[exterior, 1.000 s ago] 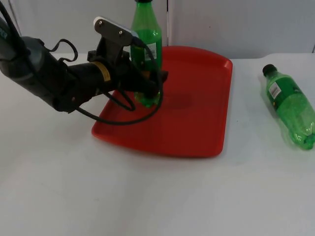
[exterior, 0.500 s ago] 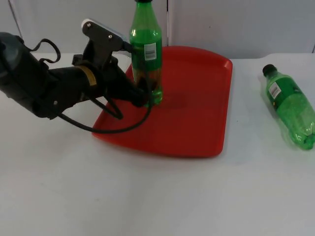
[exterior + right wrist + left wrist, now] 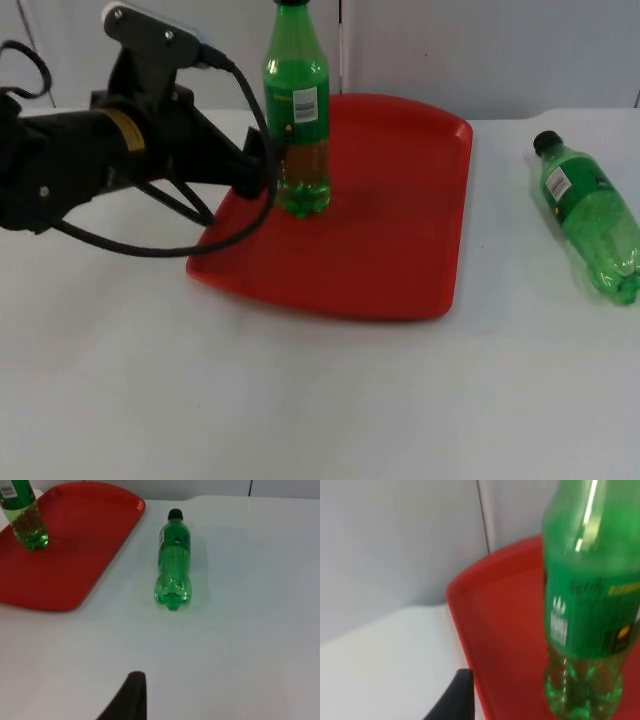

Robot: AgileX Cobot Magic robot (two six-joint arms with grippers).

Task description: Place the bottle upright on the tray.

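The upright bottle (image 3: pixel 297 110) stands on the red tray (image 3: pixel 400 240), near the tray's left rear corner, base flat on the tray floor and cap up. It appears to stand free; nothing touches it. In the left wrist view the same bottle (image 3: pixel 590 610) rises from the tray (image 3: pixel 505 630), though that view is smeared, so the contact of base and tray is better judged from above.

The left hand (image 3: pixel 255 165) sits just beside the bottle on its left, apart from it and released. One black fingertip (image 3: pixel 457 697) shows over the tray's edge.

A second bottle (image 3: pixel 590 215) lies on its side on the white bench (image 3: pixel 300 400), well to the right of the tray, cap toward the partition wall. The right wrist view shows it (image 3: pixel 173 567) lying beside the tray (image 3: pixel 75 555). The right arm waits; its hand's state cannot be told.

Judgement: placement looks done for this bottle. To finish cleanly, the left hand should withdraw straight leftward, level, keeping its fingers off the bottle wall.
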